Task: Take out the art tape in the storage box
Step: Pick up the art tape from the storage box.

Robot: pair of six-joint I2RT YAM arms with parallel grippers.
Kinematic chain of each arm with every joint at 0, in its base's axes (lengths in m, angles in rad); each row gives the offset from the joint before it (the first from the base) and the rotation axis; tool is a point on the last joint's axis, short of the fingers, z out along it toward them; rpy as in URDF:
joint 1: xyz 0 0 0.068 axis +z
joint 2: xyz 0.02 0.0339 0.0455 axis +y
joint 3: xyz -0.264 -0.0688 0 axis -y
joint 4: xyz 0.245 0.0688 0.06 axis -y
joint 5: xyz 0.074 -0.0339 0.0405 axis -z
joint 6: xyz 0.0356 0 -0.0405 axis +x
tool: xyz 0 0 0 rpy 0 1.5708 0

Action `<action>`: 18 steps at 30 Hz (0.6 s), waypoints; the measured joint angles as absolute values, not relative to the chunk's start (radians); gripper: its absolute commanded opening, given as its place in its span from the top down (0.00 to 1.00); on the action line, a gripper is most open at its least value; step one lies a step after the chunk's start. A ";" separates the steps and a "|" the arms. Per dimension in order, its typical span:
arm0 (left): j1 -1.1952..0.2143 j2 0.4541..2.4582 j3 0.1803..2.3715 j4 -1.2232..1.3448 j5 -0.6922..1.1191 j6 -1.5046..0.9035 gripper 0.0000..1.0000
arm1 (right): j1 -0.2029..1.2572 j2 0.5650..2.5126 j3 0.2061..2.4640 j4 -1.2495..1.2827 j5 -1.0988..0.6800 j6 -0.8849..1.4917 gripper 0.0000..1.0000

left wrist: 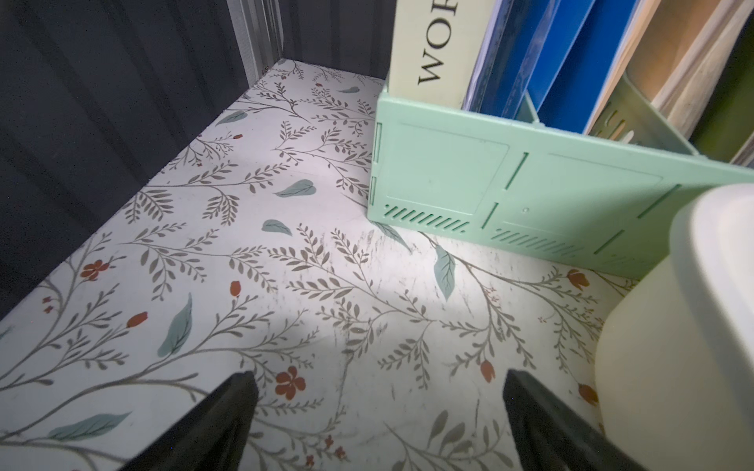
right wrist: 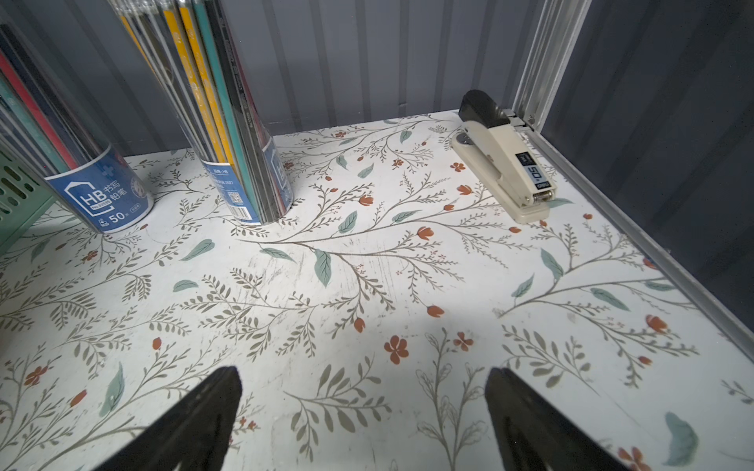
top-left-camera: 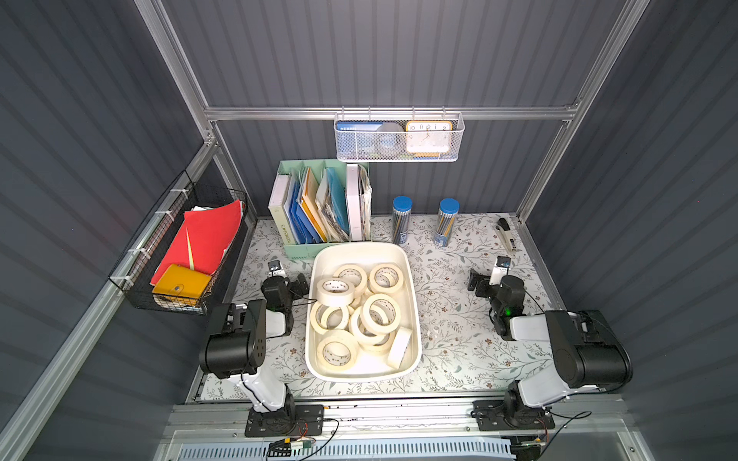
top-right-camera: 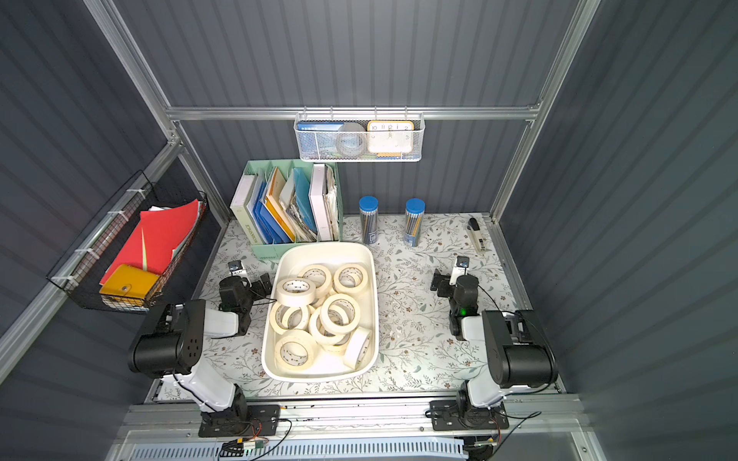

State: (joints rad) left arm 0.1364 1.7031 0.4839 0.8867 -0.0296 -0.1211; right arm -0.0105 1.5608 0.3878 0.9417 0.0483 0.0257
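While our left pincer (left wrist: pixel 377 375) and right pincer (right wrist: pixel 363 370) sit spread and empty, we might snag overlapping tape (top-left-camera: pixel 335 300) beside the left one.

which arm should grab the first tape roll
Left, likely: the left gripper, jaws open, sits beside the storage box near the art tape; the right gripper stands farther off.

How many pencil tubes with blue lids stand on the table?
2. One pencil tube stands beside the mint-green file organiser; the other pencil tube stands between it and the stapler. None appears hidden.
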 measured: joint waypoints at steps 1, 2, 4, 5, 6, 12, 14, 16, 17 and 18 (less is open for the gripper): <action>0.136 1.703 0.484 0.887 -0.030 -0.121 0.00 | -0.010 1.560 0.388 0.937 0.056 0.027 0.01; 0.136 1.703 0.484 0.886 -0.030 -0.122 0.00 | -0.008 1.553 0.389 0.921 0.067 0.028 0.01; 0.136 1.690 0.495 0.839 -0.025 -0.122 0.00 | -0.004 1.509 0.406 0.826 0.099 0.033 0.01; 0.136 1.677 0.507 0.798 -0.025 -0.122 0.00 | -0.004 1.478 0.425 0.766 0.109 0.034 0.01; 0.136 1.656 0.530 0.739 -0.025 -0.122 0.00 | -0.003 1.438 0.452 0.699 0.117 0.035 0.01; 0.136 1.437 0.653 0.509 -0.065 -0.121 0.00 | 0.059 1.243 0.665 0.347 0.200 0.066 0.01; 0.133 1.360 0.698 0.432 -0.082 -0.121 0.00 | 0.111 1.202 0.712 0.242 0.246 0.075 0.01; 0.114 1.294 0.758 0.337 -0.110 -0.121 0.00 | 0.166 1.176 0.749 0.120 0.286 0.090 0.01; 0.099 1.269 0.792 0.284 -0.122 -0.121 0.00 | 0.185 1.173 0.767 0.066 0.296 0.098 0.01; 0.076 1.249 0.838 0.212 -0.136 -0.123 0.00 | 0.206 1.175 0.794 -0.011 0.308 0.109 0.01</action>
State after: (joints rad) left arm 0.0761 1.2488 0.8375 0.2119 -0.1364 -0.1226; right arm 0.2062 1.1748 0.7937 -0.0113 0.3080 0.1089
